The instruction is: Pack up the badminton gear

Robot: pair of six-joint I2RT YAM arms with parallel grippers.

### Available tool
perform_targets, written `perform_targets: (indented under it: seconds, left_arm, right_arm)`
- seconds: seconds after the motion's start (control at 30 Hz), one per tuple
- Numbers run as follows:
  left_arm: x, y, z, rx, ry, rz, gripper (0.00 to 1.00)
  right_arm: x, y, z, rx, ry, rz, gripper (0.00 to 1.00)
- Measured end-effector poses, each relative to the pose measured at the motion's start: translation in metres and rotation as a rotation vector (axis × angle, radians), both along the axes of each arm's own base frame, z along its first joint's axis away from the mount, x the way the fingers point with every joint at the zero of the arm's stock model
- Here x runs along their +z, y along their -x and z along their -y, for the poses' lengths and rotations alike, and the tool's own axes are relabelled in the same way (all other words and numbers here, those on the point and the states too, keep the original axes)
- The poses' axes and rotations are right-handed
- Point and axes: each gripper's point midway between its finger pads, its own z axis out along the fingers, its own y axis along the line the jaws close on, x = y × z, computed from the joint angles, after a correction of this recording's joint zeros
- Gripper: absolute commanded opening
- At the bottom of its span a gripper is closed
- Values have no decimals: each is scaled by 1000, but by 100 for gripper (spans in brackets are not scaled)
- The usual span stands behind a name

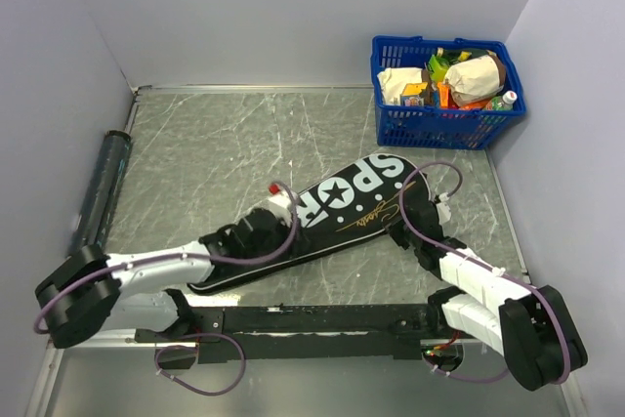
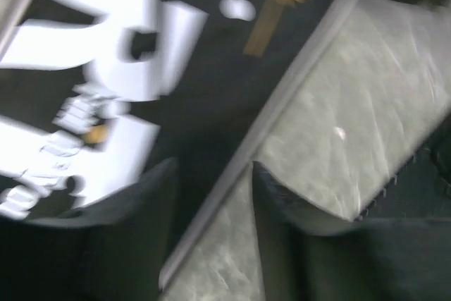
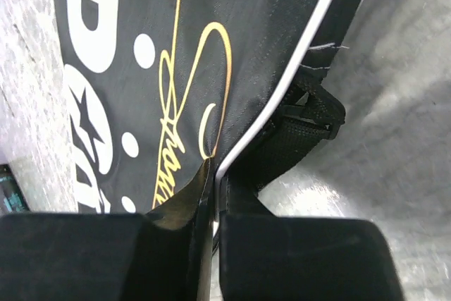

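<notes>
Across the middle of the grey marbled tabletop (image 1: 215, 144) the black racket bag (image 1: 342, 207) lies flat on a diagonal. Its wide head end, lettered "SPORT" in white, points toward the far right corner, and its narrow end points toward the near left. A gold script line runs along its length, and white piping (image 3: 282, 96) borders it.

In the far right corner stands a blue plastic basket (image 1: 439, 129) heaped with groceries (image 1: 474, 75), near the bag's head end but apart from it. Along the left edge lies the long dark tube (image 1: 103, 192), close against the wall and well apart from the bag.

The right gripper (image 3: 213, 206) is at the bag's near right edge. Its jaws are closed tight, pinching the piped rim of the bag between them. A black webbing strap (image 3: 303, 132) sticks out from under the bag just beside the grip.

The left gripper (image 2: 211, 202) sits over the bag's narrow half, at its near edge. Its jaws stand partly apart, one finger (image 2: 134, 223) over the black fabric and the other over bare tabletop. The piped rim runs through the gap between them, and nothing is clamped. That wrist view is blurred.
</notes>
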Motion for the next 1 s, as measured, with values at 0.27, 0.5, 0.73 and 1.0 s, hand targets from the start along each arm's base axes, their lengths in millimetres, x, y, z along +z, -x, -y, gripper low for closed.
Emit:
perform_targets:
  seconds: [0.27, 0.5, 0.73, 1.0]
  left_arm:
    - [32, 39, 29, -146, -91, 255, 81]
    - [47, 44, 34, -114, -200, 387, 85]
    - [35, 45, 39, -104, -369, 466, 85]
    - [23, 34, 32, -66, -509, 520, 44]
  right_arm:
    - [22, -3, 1, 31, 38, 13, 0]
    - [92, -24, -9, 113, 79, 98, 0]
    - [113, -23, -12, 179, 115, 100, 0]
    - [110, -9, -14, 229, 119, 65, 0]
